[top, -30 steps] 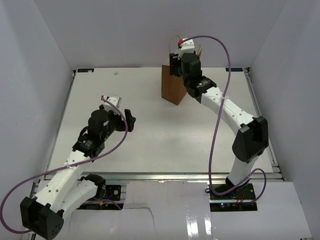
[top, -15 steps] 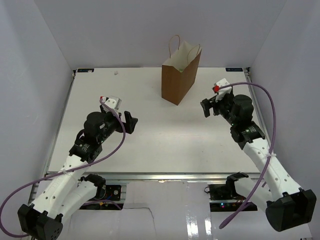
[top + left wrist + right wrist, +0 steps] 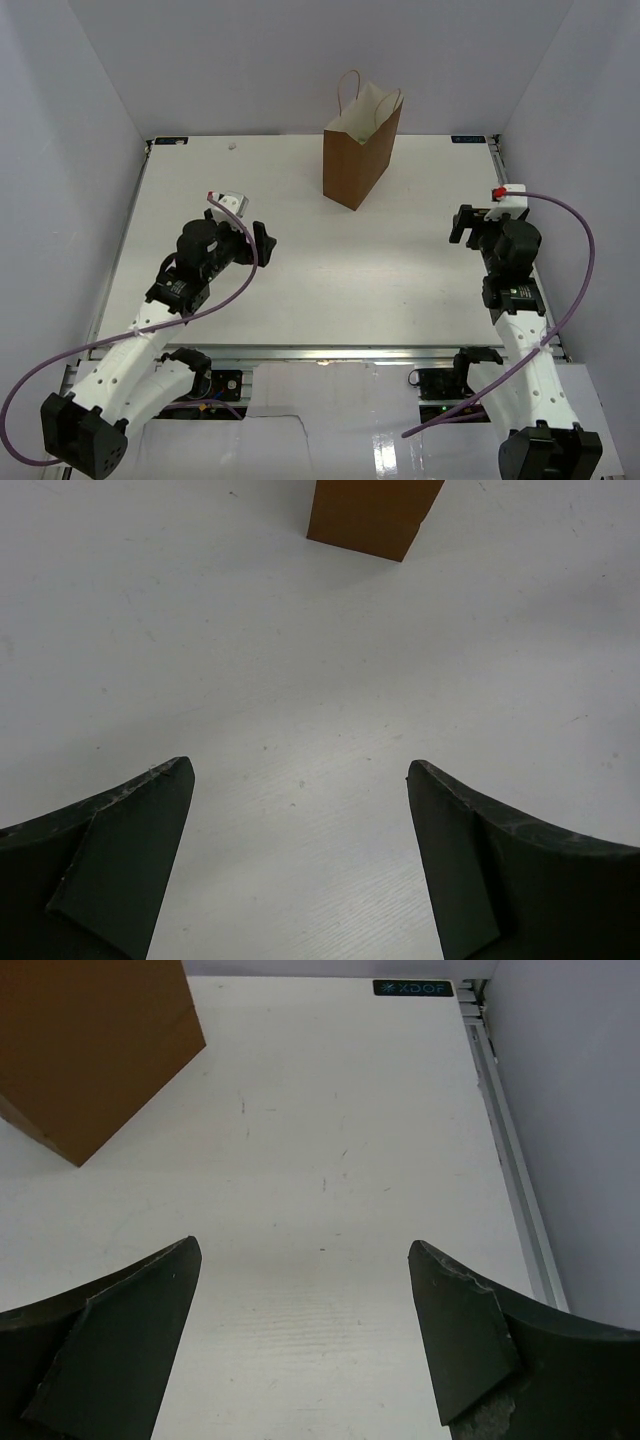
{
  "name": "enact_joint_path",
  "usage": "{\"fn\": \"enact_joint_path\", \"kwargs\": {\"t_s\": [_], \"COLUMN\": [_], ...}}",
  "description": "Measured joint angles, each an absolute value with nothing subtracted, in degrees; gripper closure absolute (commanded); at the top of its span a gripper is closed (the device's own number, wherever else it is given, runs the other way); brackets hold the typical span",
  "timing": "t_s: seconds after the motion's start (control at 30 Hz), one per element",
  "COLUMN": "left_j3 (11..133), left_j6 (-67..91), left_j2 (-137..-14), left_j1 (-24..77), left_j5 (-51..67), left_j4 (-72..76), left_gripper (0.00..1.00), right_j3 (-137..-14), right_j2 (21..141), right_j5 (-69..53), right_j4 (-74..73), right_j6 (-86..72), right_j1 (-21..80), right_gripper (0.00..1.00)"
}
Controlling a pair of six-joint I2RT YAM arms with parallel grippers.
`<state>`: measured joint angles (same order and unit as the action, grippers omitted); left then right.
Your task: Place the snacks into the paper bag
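Upright paper bag (image 3: 357,160) at 12 o'clock on desk (image 3: 330,280). We see no snacks outside it. Both spread, empty: left hand (image 3: 258,243) at 9 o'clock, right hand (image 3: 466,225) at 3. We judge: park both wide, never brushing bag.

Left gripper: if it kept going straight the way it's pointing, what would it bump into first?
Probably the white table: the left gripper tilts down toward it, nothing lying between. Farther along stands the paper bag, slightly right of centre. The exact tilt is unclear.
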<state>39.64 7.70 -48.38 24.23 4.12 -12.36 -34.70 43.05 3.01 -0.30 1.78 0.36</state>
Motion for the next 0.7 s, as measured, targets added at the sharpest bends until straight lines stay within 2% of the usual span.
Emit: {"fn": "enact_joint_path", "kwargs": {"t_s": [0.2,0.7], "left_j3": [38.8,38.8], "left_j6": [7.5,7.5], "left_j2": [-47.3,-45.1], "left_j1": [24.2,24.2], "left_j5": [2.3,1.4], "left_j4": [-12.5,-12.4], "left_gripper": [0.02,0.02], "right_j3": [-33.3,-33.2], "right_j2": [39.2,39.0], "right_j5": [-1.5,-7.7], "right_j4": [-0.4,-0.5], "right_j6": [-1.7,-5.1], "right_j1": [-5.3,-10.3], "right_gripper": [0.10,0.10]}}
